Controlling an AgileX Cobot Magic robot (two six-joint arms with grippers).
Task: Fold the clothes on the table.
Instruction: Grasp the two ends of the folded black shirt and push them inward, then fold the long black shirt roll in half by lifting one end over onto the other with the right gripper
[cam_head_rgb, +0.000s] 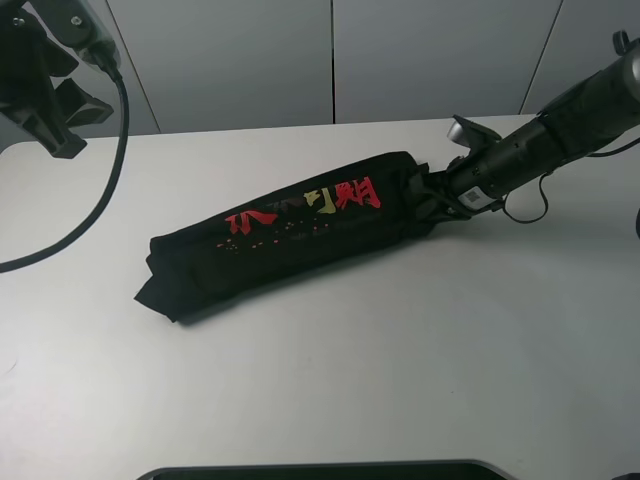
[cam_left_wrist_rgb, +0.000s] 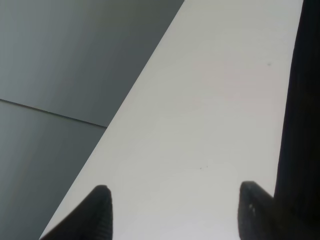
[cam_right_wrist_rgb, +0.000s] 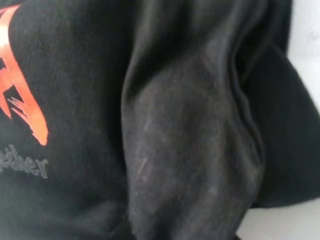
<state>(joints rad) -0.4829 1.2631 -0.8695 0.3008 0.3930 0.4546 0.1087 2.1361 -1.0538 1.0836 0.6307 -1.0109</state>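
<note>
The right end effector (cam_head_rgb: 440, 192) was at the right-hand end of the T-shirt (cam_head_rgb: 290, 235), up against or in the cloth. Its wrist view was filled with black fabric and part of the red print (cam_right_wrist_rgb: 20, 75), and neither finger showed. Whether it was closed on the cloth could not be determined. The left end effector (cam_left_wrist_rgb: 172, 210) was open, its two fingertips (cam_left_wrist_rgb: 100, 212) well apart with nothing between them. It hung over the bare surface (cam_head_rgb: 420, 380) at the upper left of the overhead frame, well apart from the garment. The T-shirt lay near the centre of the surface as a long narrow band running from lower left to upper right, print uppermost, its sides apparently already turned in. Judgement: the step in hand was the grasp of the right end for the lengthwise fold. The next move would call for a firm grip through all layers, then carrying that end over toward the lower-left end without dragging the band. A partial grip could let inner layers slip out.
</note>
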